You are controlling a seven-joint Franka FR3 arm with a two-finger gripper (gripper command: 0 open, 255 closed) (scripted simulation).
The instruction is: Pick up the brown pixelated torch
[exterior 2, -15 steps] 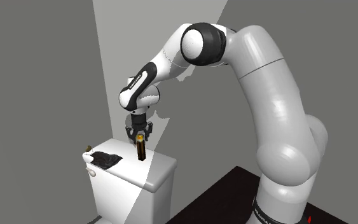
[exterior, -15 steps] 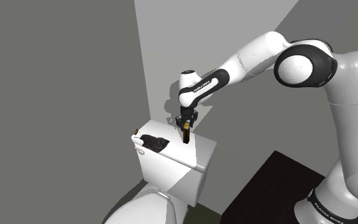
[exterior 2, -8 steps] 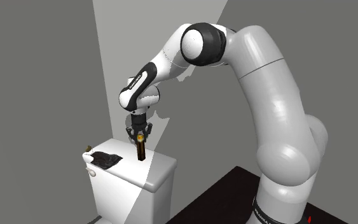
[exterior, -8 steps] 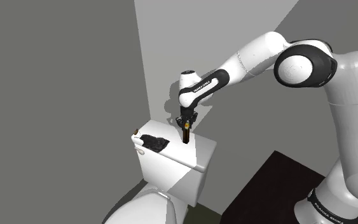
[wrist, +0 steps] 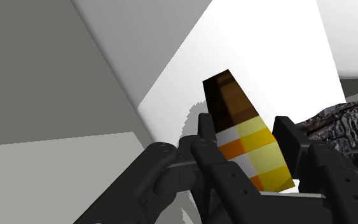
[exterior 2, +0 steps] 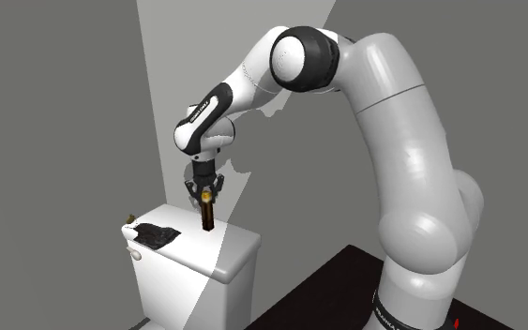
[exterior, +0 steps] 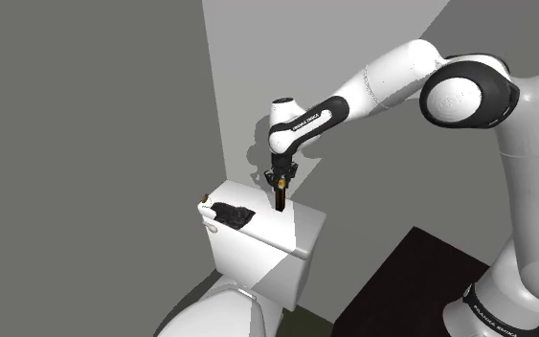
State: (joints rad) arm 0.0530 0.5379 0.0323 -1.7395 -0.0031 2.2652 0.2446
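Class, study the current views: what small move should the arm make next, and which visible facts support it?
Probably a short straight lift. The jaws clasp the torch on both sides near its yellow-orange end, and it hangs upright, its brown end near the white tank lid, so raising it should clear the lid.

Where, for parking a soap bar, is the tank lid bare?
Bare: the tank lid right of the torch in the shoulder view, plus a narrow strip between torch and dark crumpled object. Crowded: that object's end.

Brown torch [wrist: 242, 124] banded orange, yellow and white; black jaws.
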